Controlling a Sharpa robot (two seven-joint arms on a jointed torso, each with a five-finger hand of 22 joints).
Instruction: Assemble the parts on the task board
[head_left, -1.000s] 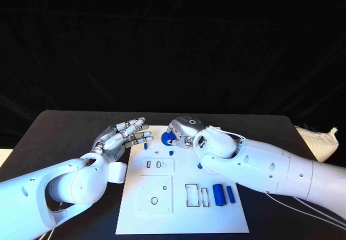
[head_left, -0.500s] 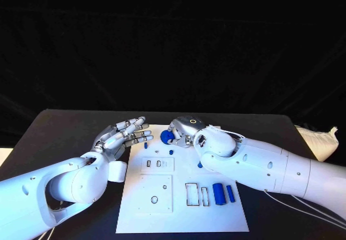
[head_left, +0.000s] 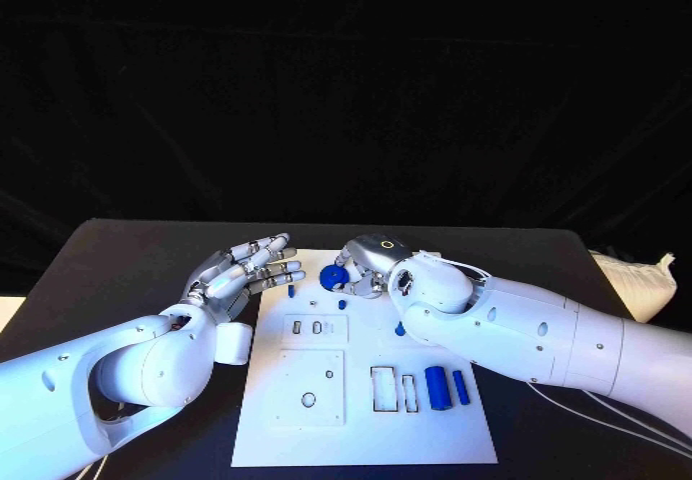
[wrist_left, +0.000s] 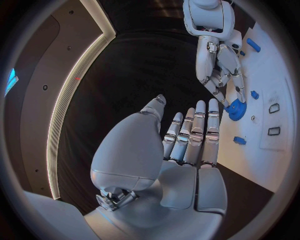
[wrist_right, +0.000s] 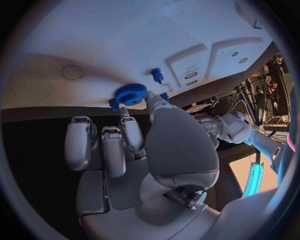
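The right robot hand (head_left: 371, 262) pinches the blue gear (head_left: 335, 276) and has lowered it slightly toward the task board's (head_left: 361, 440) far edge (seating likely next); the left robot hand (head_left: 248, 268) stays open.

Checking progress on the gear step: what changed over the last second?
Little changed. The right hand keeps pinching the blue gear at the far end of the task board, having shifted it only slightly. The left hand stays open beside it. The blue bars lie unmoved.
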